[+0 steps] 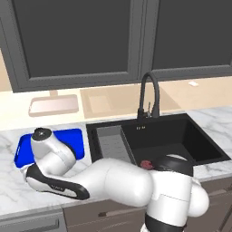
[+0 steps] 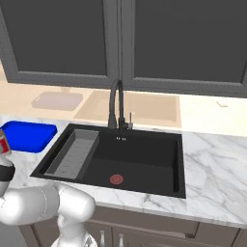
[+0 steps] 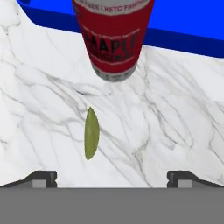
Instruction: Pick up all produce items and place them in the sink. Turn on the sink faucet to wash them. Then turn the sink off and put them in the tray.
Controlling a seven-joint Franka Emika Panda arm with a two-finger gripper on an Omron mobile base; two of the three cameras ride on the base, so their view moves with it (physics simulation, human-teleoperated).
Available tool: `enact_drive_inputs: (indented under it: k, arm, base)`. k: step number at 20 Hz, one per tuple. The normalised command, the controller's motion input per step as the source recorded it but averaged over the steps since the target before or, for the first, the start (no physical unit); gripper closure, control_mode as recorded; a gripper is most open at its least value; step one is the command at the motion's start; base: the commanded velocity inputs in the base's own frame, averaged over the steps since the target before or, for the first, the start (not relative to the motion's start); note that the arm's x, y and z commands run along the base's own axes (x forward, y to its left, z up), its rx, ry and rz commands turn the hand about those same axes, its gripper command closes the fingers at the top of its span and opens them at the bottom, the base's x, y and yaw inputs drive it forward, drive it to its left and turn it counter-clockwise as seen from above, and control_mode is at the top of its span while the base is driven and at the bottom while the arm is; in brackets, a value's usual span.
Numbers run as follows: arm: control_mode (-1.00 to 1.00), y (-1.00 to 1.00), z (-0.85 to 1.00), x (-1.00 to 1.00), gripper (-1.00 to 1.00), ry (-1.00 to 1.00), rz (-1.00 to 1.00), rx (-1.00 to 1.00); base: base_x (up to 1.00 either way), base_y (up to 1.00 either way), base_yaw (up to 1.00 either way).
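The fruit (image 3: 91, 133), small and yellow-green, is seen lying on the marble counter (image 3: 175, 109), appearing as a narrow sliver from the hand camera's angle. It is placed just in front of a red-labelled bottle (image 3: 113, 39), which stands upright between the fruit and the blue tray (image 3: 192, 24); whether fruit and bottle touch cannot be told, though a little bare marble is seen between them. The gripper (image 3: 112, 177) is held above the counter with its jaws spread wide and nothing between them, the fruit lying left of the midline between the fingertips. By this posture a reach for the fruit is judged to be in hand, so the task is taken to be at its first step. A sideways correction is likely needed so that the fruit is straddled, and the bottle close behind could be knocked. To the right of the tray, the black sink (image 2: 178, 159) is seen with its ribbed rack (image 2: 75, 154) and red drain (image 2: 116, 179). No produce is visible in the basin. The faucet (image 2: 116, 103) is mounted behind the basin, and no water is seen running.
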Motion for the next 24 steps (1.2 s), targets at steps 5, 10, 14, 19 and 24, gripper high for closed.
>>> enact_drive_inputs:
  k: [5, 10, 14, 19, 24]
  arm:
    - [-1.00, 0.07, -0.28, 0.03, -1.00, 0.00, 0.00, 0.00]
    - [-1.00, 0.07, -0.24, 0.11, -1.00, 0.00, 0.00, 0.01]
    - [-1.00, 0.03, -0.23, 0.16, -1.00, 0.00, 0.00, 0.00]
    - [-1.00, 0.08, -0.22, 0.08, -1.00, 0.00, 0.00, 0.00]
    - [-1.00, 0.17, -0.20, 0.04, -1.00, 0.00, 0.00, 0.00]
  base:
    - [0.00, 0.00, 0.00]
    - [0.00, 0.00, 0.00]
    - [0.00, 0.00, 0.00]
    - [0.00, 0.00, 0.00]
    - [0.00, 0.00, 0.00]
